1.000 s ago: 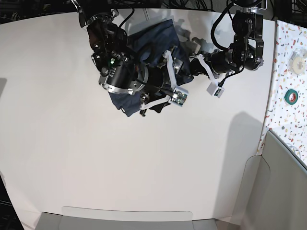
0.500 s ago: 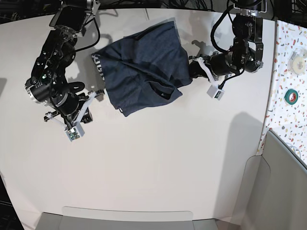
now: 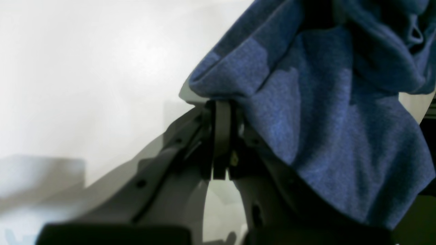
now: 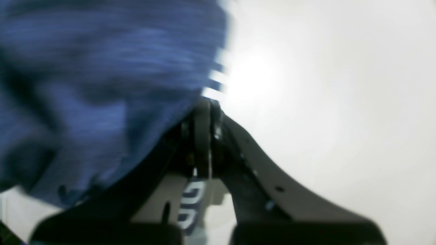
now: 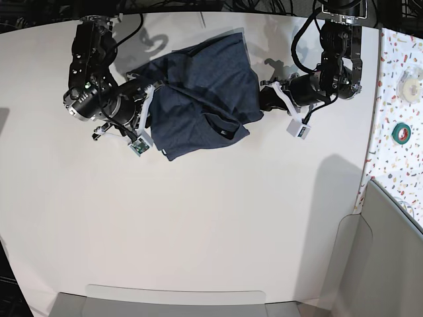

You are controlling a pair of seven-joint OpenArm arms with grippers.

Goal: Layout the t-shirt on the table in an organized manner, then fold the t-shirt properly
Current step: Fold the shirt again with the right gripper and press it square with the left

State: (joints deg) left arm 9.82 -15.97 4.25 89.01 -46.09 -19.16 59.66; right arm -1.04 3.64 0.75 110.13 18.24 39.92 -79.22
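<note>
The dark navy t-shirt [image 5: 198, 99] lies crumpled at the back middle of the white table [image 5: 211, 218], partly bunched and overlapped on itself. My right gripper [image 5: 151, 92] is at the shirt's left edge. In the right wrist view this gripper [image 4: 204, 105] is shut with blurred blue t-shirt fabric [image 4: 102, 85] pinched at its tips, and white lettering shows below. My left gripper [image 5: 263, 94] is at the shirt's right edge. In the left wrist view it [image 3: 221, 102] is shut on a fold of the t-shirt [image 3: 323, 119], which drapes to the right.
A speckled terrazzo strip [image 5: 396, 99] runs along the right side and carries a green tape roll [image 5: 400, 133] and a pale roll [image 5: 411, 82]. Grey panels stand at the lower right [image 5: 390, 264] and along the front edge [image 5: 175, 297].
My right arm swung off the shirt far to the left, then came back to its left edge and shut there. The shirt spread out wider. The left gripper kept its hold.
</note>
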